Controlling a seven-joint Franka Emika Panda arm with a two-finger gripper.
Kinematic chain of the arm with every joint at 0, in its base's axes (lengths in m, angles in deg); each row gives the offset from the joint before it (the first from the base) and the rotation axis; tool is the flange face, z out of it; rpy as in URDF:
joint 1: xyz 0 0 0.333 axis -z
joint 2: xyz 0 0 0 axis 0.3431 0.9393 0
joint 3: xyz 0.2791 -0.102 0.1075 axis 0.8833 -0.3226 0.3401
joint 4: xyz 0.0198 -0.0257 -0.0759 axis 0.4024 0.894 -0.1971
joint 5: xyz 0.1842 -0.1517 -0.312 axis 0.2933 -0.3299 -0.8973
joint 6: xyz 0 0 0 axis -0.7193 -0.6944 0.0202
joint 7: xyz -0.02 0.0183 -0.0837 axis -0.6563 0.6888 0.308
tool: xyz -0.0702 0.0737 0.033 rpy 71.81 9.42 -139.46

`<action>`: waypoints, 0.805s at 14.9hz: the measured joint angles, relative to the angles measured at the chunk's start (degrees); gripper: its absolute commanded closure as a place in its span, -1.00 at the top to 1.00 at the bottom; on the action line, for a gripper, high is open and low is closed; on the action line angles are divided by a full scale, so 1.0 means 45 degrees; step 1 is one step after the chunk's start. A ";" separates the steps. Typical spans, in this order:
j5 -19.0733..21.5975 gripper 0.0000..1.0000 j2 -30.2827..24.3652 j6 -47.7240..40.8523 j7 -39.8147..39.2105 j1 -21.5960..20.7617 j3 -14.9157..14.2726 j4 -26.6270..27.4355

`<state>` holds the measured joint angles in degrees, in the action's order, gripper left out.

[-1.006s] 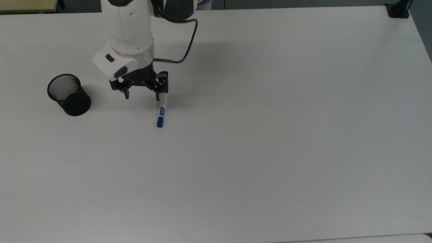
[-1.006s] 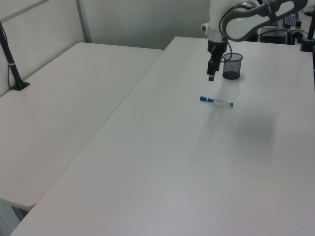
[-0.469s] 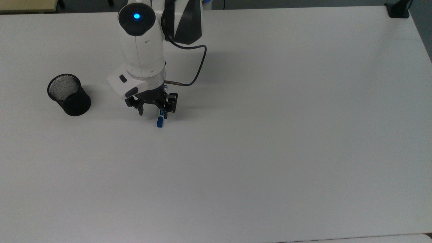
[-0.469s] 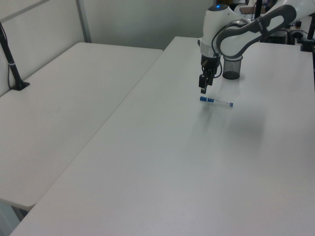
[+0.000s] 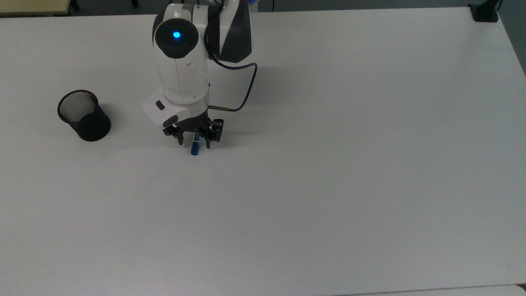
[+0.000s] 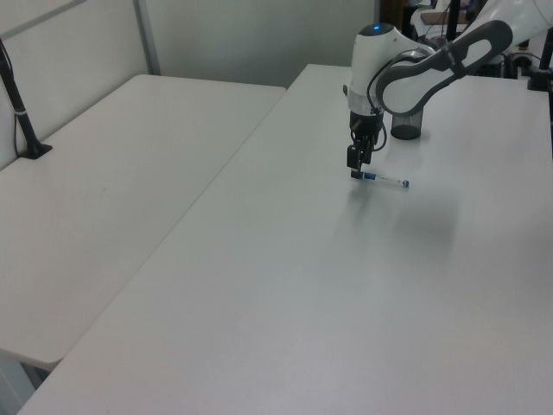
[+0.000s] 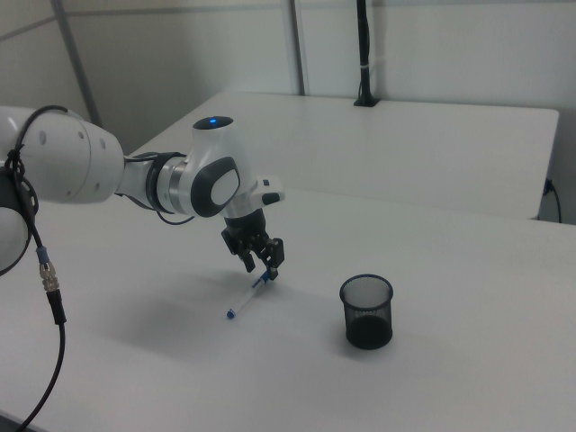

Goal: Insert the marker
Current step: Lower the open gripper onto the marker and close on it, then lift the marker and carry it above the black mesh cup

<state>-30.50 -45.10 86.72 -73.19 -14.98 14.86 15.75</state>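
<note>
The gripper (image 5: 194,144) hung with jaws spread astride the marker (image 5: 194,148), pre-grasp; next came closing, then carrying toward the mesh cup (image 5: 84,115) at nine o'clock

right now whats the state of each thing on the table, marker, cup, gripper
marker: lying flat on the table, not lifted, blue cap end sticking out from between the gripper's fingers in the top view.
black mesh cup: upright, open mouth up, nothing inside, standing apart from the marker toward the top view's left.
gripper: open, pointing down, lowered over the marker near its cap end, one finger on each side of it.
</note>
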 measured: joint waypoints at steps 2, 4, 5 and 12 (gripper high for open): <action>-0.0002 -0.35 0.0171 0.0475 0.0015 -0.0002 0.0000 0.0039; -0.0002 -0.58 0.0348 0.0742 0.0019 -0.0011 0.0012 0.0083; -0.0006 -0.76 0.0338 0.0777 0.0021 -0.0026 0.0019 0.0078; -0.0016 -1.00 -0.0100 0.0893 0.0196 0.0123 -0.0011 -0.0116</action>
<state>-30.57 -45.55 90.74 -72.31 -14.42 14.81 15.23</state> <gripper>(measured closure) 0.824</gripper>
